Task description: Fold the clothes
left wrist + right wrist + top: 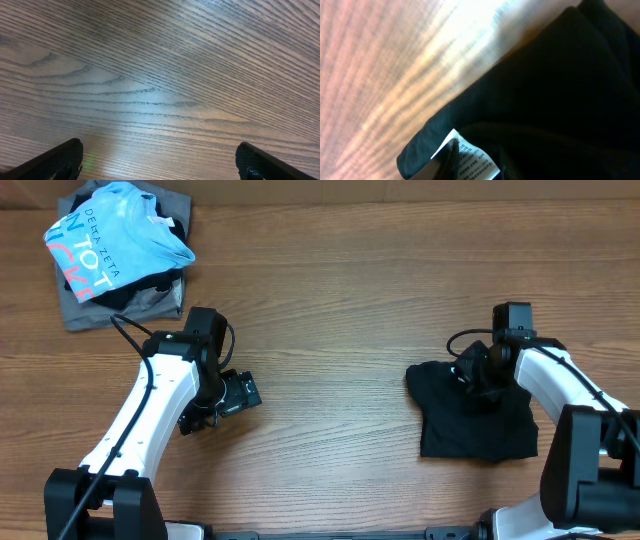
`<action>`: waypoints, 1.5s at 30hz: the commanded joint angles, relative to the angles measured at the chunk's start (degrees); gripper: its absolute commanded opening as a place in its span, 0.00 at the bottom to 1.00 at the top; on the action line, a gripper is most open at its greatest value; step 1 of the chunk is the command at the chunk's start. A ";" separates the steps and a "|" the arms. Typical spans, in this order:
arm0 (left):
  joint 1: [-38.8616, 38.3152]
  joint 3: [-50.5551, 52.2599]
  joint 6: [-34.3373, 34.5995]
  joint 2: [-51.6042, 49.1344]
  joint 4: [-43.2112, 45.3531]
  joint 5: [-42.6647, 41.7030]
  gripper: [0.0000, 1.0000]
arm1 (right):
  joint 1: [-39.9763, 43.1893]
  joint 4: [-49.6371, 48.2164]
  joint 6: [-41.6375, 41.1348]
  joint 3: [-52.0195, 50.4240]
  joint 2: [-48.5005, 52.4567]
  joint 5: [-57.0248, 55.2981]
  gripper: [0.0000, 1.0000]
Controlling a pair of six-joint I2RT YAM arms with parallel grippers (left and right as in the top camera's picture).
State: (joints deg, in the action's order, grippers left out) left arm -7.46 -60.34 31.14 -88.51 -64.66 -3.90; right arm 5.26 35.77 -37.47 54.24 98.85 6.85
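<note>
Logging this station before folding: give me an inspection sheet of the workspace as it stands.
Surface: wooden table, no marks seen.
Job's things: black T-shirt bunched at right, white label showing.
Clutter: light blue shirt on grey garment, far left corner.
Grippers: left gripper open over bare wood; right gripper down on the T-shirt, jaw state unclear.
Cables: black cable looped at the left arm.
Surroundings: nothing seen.

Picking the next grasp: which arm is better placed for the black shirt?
Right. The right gripper is over the shirt, label in its view; the left gripper hangs open above bare table, well away.
</note>
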 commanded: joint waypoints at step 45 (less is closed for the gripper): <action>0.13 0.15 -2.64 0.00 0.72 -0.57 1.00 | 9.62 24.39 3.28 10.93 4.37 -6.82 0.08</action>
State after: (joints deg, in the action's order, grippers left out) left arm -7.46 -60.23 29.65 -88.51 -64.18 -4.29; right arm 13.96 63.61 -36.60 68.69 102.76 -4.89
